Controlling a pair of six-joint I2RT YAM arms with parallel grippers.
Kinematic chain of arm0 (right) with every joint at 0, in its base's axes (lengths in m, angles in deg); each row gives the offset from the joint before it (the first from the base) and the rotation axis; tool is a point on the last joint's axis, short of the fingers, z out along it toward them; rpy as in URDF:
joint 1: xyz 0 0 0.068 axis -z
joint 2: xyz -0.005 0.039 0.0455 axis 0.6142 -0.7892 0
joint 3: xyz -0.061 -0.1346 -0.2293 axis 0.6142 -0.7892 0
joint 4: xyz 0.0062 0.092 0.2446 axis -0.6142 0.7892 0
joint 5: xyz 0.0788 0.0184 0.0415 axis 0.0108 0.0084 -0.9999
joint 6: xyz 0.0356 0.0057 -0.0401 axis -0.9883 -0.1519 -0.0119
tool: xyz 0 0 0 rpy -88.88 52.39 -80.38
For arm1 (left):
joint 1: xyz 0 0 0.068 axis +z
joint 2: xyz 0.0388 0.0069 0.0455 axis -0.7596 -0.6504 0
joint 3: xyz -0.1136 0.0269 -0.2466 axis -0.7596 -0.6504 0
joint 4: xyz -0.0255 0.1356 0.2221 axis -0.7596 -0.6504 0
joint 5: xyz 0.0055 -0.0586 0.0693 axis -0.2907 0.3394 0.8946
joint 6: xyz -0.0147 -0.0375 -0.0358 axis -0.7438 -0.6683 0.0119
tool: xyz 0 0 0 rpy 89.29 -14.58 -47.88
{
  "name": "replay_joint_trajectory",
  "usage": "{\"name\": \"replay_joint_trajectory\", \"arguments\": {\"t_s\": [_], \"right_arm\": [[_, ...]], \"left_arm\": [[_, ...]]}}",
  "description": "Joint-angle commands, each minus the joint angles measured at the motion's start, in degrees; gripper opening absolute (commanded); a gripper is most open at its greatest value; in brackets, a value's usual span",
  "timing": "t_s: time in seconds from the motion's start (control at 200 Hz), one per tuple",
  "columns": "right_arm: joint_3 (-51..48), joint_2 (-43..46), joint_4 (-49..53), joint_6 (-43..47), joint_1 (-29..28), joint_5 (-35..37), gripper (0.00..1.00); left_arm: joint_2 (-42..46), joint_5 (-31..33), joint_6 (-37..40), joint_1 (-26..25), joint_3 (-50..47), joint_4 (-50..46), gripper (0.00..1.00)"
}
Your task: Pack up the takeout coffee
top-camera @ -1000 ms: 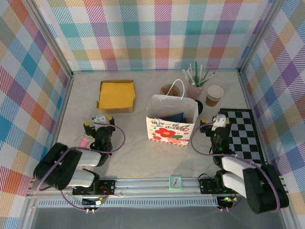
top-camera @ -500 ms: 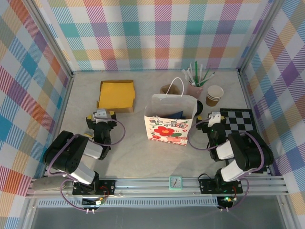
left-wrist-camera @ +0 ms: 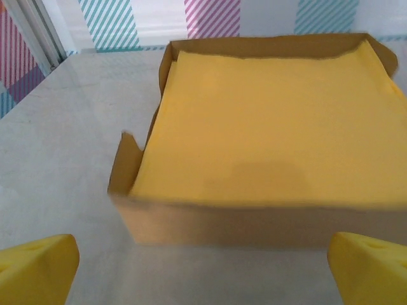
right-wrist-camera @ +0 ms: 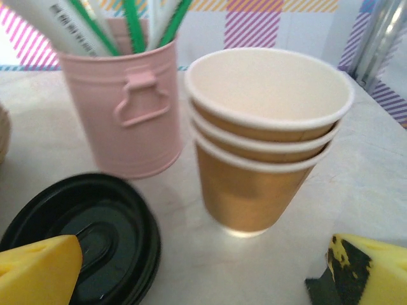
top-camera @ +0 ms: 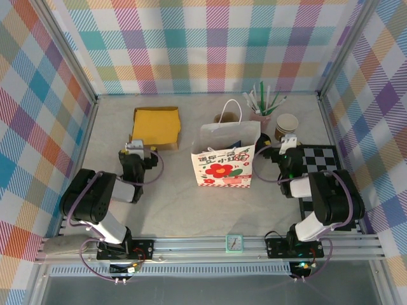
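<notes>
- The left gripper (left-wrist-camera: 203,274) was released, its yellow fingertips (left-wrist-camera: 37,268) spread wide at the bottom corners of the left wrist view, with nothing between them.
- It faced the box (left-wrist-camera: 191,225), an open cardboard one filled with yellow sheets (left-wrist-camera: 273,127). It was near the box's front wall but apart from it.
- The right gripper (right-wrist-camera: 203,273) was released as well, its fingertips (right-wrist-camera: 38,273) wide apart over the bare table (top-camera: 178,203) and grasping nothing.
- A stack of black cup lids lay on the table, not in the bag (top-camera: 222,159). It was just ahead of the fingertip at the left of the right wrist view, which covered part of it.
- Its round black top lid was what showed; there was no cup below.
- The pink bucket (right-wrist-camera: 127,121) stood just behind the lids, holding white and green straws (right-wrist-camera: 127,19).
- Beside the bucket was a stack of three lidless cups (right-wrist-camera: 267,146), brown outside and white inside, close to the bucket but not touching it.
- From above, the white flowered bag stood upright and open at mid-table between the two arms, handles up.
- A brown tray (top-camera: 224,118) sat behind the bag, partly hidden by it.
- The checkered mat (top-camera: 327,159) lay by the right wall, and the right arm reached over its near part.
- A small clock (top-camera: 234,242) sat on the front rail.
</notes>
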Motion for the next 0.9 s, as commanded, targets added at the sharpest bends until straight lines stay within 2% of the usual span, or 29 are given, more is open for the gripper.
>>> {"name": "replay_joint_trajectory", "arguments": {"t_s": [0.0,0.895], "right_arm": [[1.1,1.4,7.5,-3.3,1.7,-3.0,0.99],[1.0,1.5,7.4,-3.3,1.8,-3.0,0.99]], "left_arm": [[1.6,-5.4,-4.5,3.3,2.5,-9.2,1.0],[1.6,-5.6,-4.4,3.3,2.6,-9.5,1.0]]}}
